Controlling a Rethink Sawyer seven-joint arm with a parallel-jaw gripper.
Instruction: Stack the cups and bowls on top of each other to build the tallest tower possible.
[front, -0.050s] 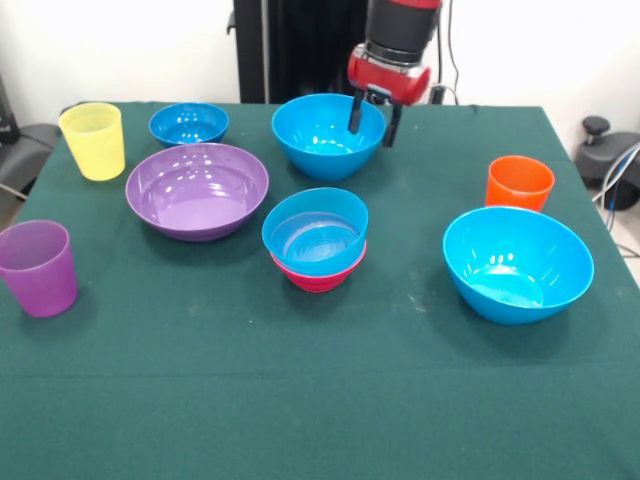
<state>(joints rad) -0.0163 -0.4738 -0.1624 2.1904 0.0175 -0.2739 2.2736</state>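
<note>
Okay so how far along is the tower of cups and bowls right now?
Barely started. Done: one blue bowl sits nested in the magenta bowl. In hand: nothing held; the gripper hangs open, fingers astride the rim of the far blue bowl. Left: the purple bowl, three other blue bowls, and all three cups stand separate.

You are looking from across the table (300, 400), raised and tilted down, facing the robot's arm (400, 30) at the far edge, close enough that the green cloth fills most of the frame.
</note>
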